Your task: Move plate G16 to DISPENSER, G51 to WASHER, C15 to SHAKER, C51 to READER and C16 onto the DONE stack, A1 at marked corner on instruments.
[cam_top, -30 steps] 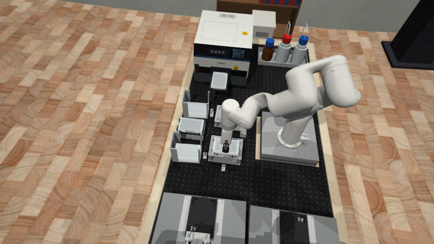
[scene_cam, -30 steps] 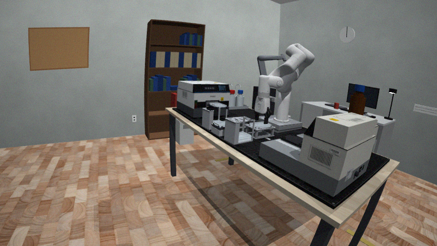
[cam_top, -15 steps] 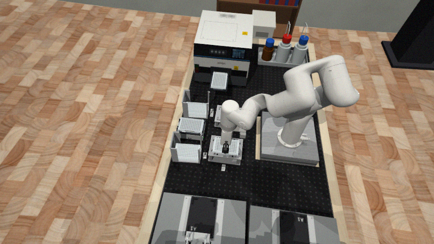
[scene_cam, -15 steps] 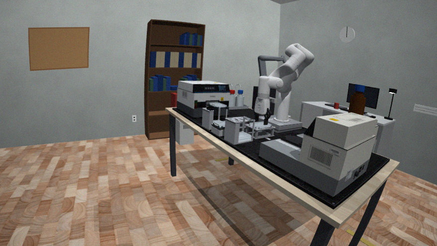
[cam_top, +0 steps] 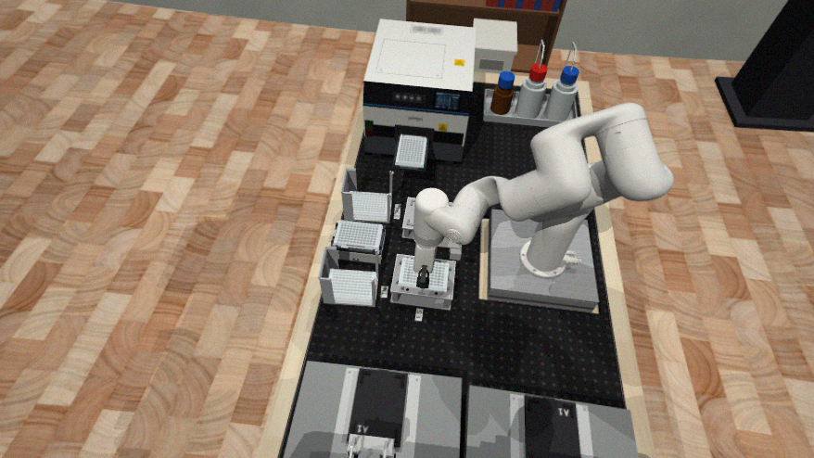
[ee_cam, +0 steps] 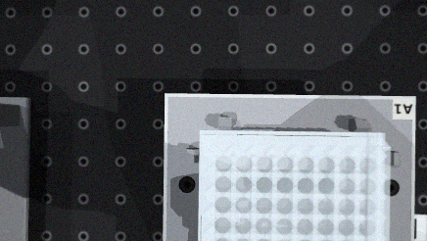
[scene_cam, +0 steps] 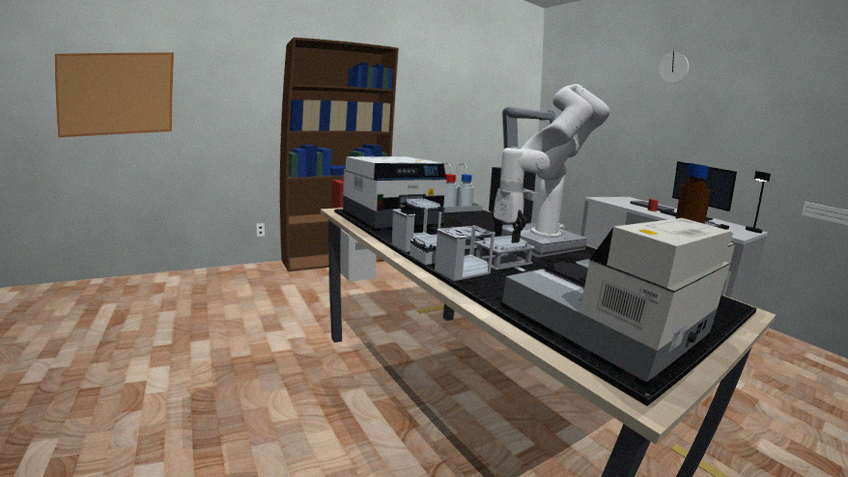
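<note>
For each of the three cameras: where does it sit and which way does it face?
Top: high above the deck, looking down; arm and open pincer show.
Exterior: across the room at a table corner, facing the arm and bookshelf.
Wrist: on the arm, facing straight down; no part of the robot shows.
Shared: top and wrist both show the well plate under the pincer.
</note>
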`<act>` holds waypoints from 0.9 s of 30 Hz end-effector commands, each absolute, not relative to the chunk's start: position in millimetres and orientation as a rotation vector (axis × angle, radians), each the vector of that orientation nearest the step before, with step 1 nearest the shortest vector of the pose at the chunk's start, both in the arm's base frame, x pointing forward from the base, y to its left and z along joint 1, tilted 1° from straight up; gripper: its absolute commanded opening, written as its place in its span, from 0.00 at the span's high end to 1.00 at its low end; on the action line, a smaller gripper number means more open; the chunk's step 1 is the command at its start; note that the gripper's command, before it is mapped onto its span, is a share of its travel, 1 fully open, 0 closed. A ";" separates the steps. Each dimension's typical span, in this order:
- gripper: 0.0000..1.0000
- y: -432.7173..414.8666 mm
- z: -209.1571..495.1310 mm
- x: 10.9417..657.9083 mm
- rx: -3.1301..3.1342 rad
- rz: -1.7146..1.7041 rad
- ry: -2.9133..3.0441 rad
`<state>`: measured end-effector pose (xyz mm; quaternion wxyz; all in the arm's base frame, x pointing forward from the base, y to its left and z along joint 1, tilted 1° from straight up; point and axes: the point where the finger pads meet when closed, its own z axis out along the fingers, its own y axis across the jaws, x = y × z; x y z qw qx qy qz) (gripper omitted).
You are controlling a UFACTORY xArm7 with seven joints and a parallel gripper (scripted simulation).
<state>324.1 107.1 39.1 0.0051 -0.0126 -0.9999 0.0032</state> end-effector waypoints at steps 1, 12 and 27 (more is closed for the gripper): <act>0.00 107.4 38.4 325.4 -0.040 0.008 -3.134; 0.00 107.4 35.4 325.3 -0.040 0.008 -3.134; 0.00 107.4 31.0 325.3 -0.040 0.008 -3.134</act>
